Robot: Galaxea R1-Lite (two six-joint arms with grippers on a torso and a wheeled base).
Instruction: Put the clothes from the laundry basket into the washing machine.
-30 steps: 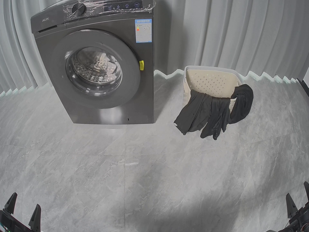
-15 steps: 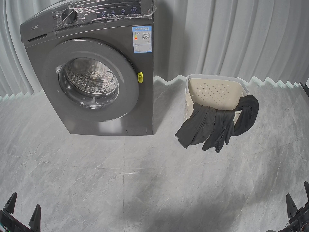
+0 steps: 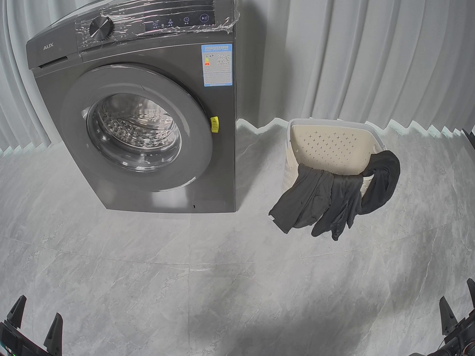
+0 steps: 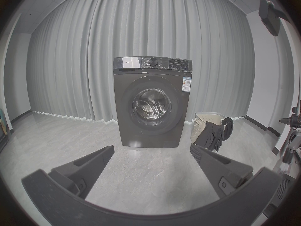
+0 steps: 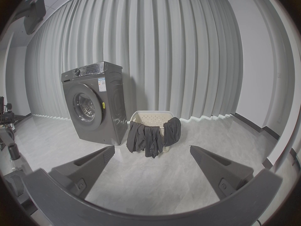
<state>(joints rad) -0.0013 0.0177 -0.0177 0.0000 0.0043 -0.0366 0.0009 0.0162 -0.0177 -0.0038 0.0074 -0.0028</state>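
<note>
A grey front-loading washing machine (image 3: 148, 110) stands at the back left with its round door shut, also seen ahead (image 4: 152, 101) and off to one side (image 5: 94, 104). To its right stands a cream laundry basket (image 3: 331, 142) (image 4: 205, 118) (image 5: 150, 116). Dark clothes (image 3: 331, 196) (image 4: 216, 134) (image 5: 153, 137) hang over the basket's front rim down towards the floor. My left gripper (image 3: 34, 320) (image 4: 152, 153) is open and empty, low at the near left. My right gripper (image 3: 457, 305) (image 5: 152, 153) is open and empty, low at the near right. Both are far from the basket.
Pale pleated curtains (image 3: 356, 45) run along the back wall behind machine and basket. Bare grey tiled floor (image 3: 222, 283) stretches between me and both.
The whole head view has shifted: the washing machine and basket look larger and lower in the picture, so the camera has come closer. Both grippers keep their places, open.
</note>
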